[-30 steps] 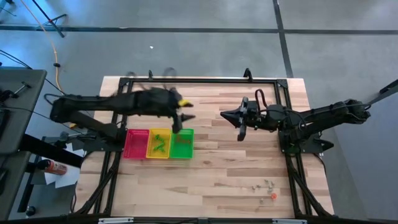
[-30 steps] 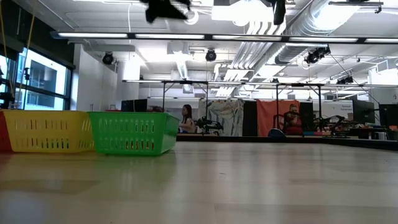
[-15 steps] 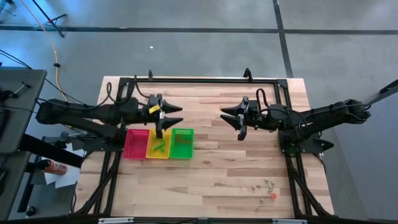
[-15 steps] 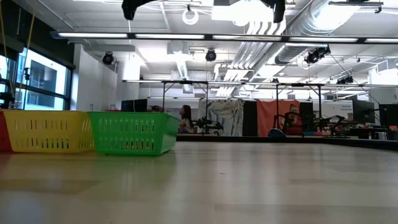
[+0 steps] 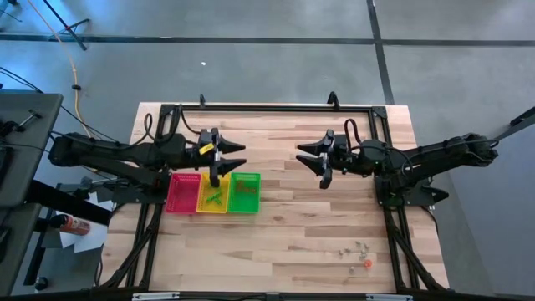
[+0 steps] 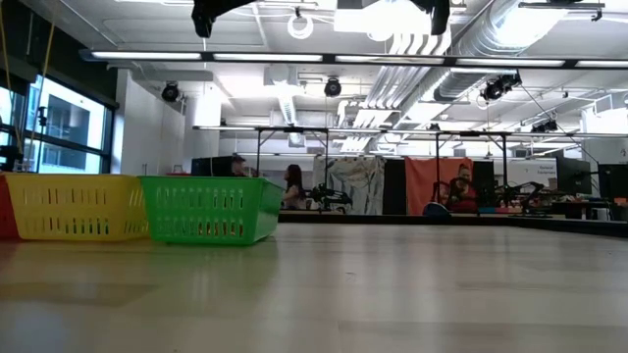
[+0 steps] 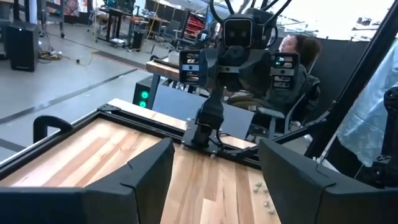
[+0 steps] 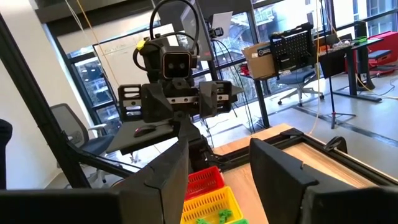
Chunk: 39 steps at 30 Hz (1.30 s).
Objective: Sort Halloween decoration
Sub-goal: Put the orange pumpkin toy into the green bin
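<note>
The Halloween decoration shows as tiny pale and orange trinkets point(image 5: 358, 249) lying loose on the wood near the table's near right corner, and as green pieces point(image 8: 214, 216) inside the yellow tray point(image 5: 213, 193). My left gripper point(image 5: 241, 155) hovers level above the table, just beyond the trays' far side. It is open and holds nothing point(image 7: 214, 186). My right gripper point(image 5: 301, 157) hovers level at mid-table, facing the left one, open and holding nothing point(image 8: 217, 180).
A red tray point(image 5: 185, 193), the yellow tray and a green tray point(image 5: 245, 192) stand side by side left of centre. A black frame point(image 5: 276, 107) runs round the table. Bare wood lies between the trays and the loose trinkets. People sit in the room behind point(image 6: 292, 186).
My left gripper has drawn back from above the green tray toward the table's left edge and has tipped up until it points level. In the last half second it has held still. My right arm has stayed in place.
</note>
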Available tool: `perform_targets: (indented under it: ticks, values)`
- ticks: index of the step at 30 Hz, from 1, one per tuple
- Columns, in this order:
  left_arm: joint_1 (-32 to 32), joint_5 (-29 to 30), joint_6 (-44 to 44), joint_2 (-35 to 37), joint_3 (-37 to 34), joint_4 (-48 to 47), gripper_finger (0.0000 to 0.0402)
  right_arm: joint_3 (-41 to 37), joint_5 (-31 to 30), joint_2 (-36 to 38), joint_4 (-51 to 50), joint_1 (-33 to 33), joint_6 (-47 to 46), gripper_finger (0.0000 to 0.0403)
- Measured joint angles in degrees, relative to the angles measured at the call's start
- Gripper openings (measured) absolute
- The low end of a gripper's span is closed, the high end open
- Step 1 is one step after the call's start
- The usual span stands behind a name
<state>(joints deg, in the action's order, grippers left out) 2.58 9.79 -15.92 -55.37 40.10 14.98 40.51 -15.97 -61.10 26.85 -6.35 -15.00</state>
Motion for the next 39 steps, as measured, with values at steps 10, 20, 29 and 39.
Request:
perform_targets:
  ticks: [10,20,29,39]
  values:
    - [0.0,0.01,1.49,0.0,0.0,-0.09,0.0225,0.0,0.02,0.0,-0.02,0.0,1.53,0.0165]
    - [-0.01,0.01,1.6,0.0,0.0,-0.15,0.0225,0.0,0.07,0.0,-0.07,-0.02,-3.98,0.0165]
    - [-0.01,3.03,1.57,0.0,0.0,-0.2,0.0225,0.05,0.09,0.0,-3.69,-0.02,-14.3,0.0165]
    - [-0.01,3.03,1.57,0.0,0.02,-2.12,0.0225,12.11,0.09,-2.28,-30.66,-0.02,-17.26,0.0165]
